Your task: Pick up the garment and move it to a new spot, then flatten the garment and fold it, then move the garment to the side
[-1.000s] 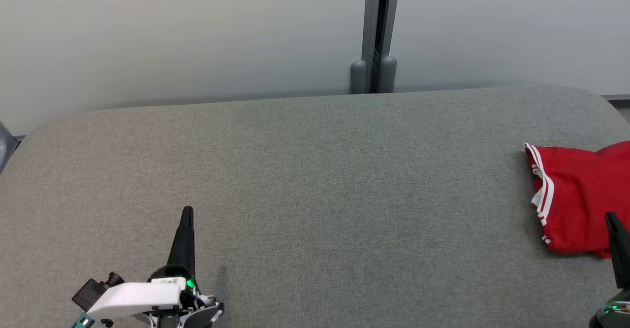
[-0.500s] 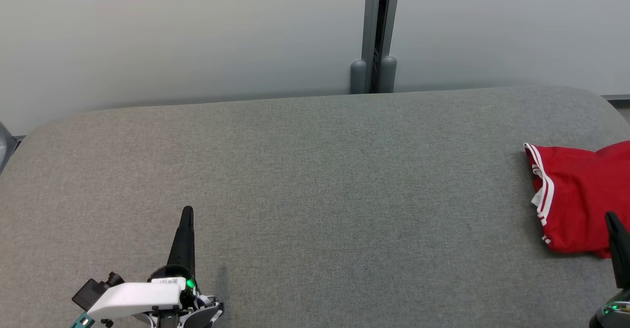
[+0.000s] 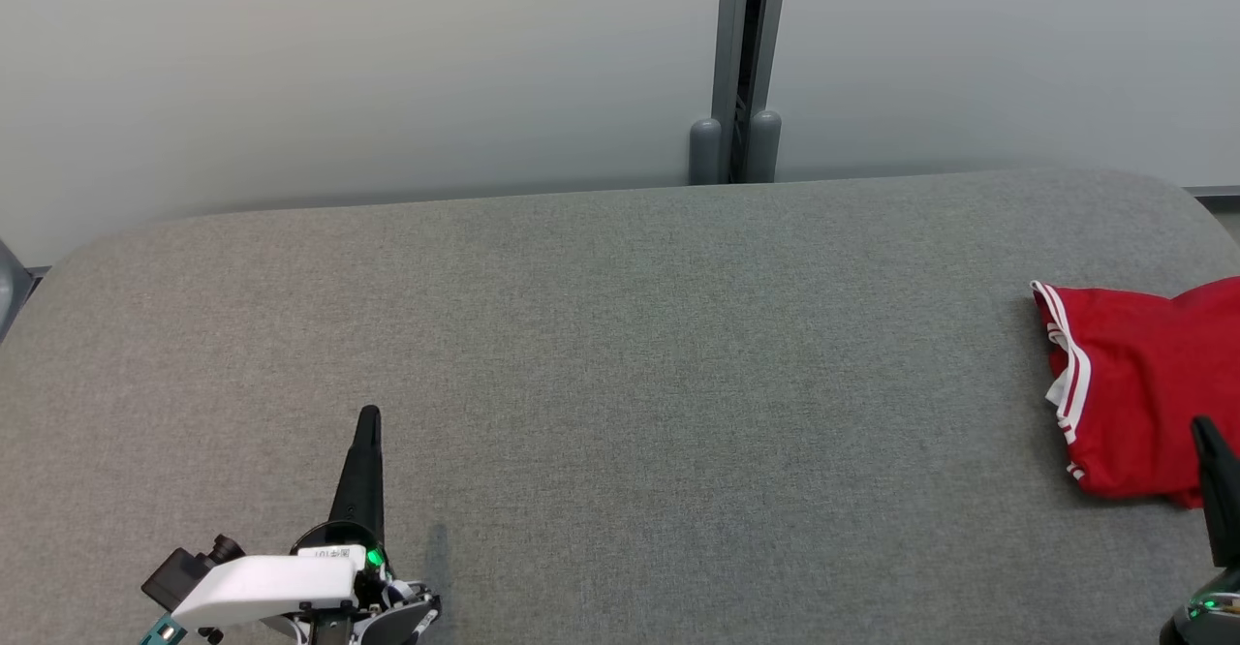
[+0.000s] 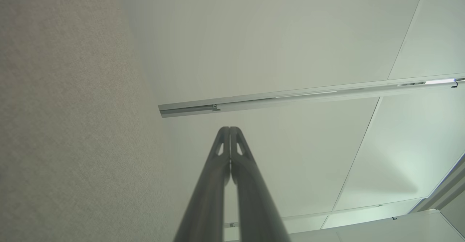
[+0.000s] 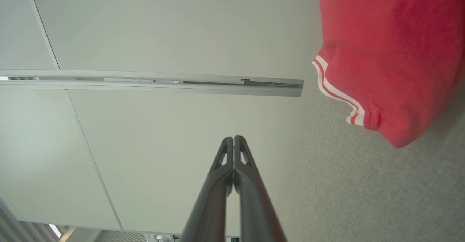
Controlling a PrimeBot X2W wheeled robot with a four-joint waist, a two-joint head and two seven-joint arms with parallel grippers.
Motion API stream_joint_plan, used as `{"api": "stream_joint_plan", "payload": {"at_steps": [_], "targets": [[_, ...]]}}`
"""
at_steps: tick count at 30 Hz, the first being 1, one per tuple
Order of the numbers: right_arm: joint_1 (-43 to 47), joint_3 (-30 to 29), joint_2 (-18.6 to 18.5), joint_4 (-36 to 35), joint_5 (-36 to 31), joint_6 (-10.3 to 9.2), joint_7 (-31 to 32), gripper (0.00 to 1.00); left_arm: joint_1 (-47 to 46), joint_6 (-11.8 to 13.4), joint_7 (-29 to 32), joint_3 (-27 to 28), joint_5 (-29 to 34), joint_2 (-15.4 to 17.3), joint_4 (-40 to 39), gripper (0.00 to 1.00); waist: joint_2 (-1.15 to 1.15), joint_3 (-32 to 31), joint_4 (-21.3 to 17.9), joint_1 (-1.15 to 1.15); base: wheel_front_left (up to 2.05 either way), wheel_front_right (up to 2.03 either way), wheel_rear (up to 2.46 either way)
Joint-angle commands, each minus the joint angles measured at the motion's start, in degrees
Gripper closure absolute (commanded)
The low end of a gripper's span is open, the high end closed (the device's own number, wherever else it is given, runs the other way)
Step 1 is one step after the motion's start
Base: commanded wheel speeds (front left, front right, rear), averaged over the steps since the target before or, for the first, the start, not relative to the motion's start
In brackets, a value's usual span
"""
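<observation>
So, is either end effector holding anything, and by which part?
Nothing is held: left end effector and right end effector are shut, empty; the red garment lies free on the grey surface.

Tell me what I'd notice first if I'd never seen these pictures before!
The bright red garment with white stripes jumps out first, lying at the far right of the big grey padded surface. Next come two dark, pointy grippers, both shut and holding nothing. The left gripper is low on the left over bare grey fabric, and the right gripper is in the lower right corner, close to the garment.
</observation>
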Motion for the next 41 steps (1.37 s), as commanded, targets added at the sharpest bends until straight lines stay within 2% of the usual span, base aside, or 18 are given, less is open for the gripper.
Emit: {"api": "stream_joint_plan", "payload": {"at_steps": [1,41], "targets": [[-0.1,0.0,-0.2,-0.1,0.4,0.02,0.0,1.00,-0.5,-0.2,0.1,0.2,-0.2,0.1,0.0,1.00,0.00,0.0,0.0,0.00,0.00,0.00,0.00],[-0.1,0.0,-0.2,-0.1,0.3,0.02,0.0,1.00,-0.5,-0.2,0.1,0.2,-0.2,0.1,0.0,1.00,0.00,0.0,0.0,0.00,0.00,0.00,0.00]]}}
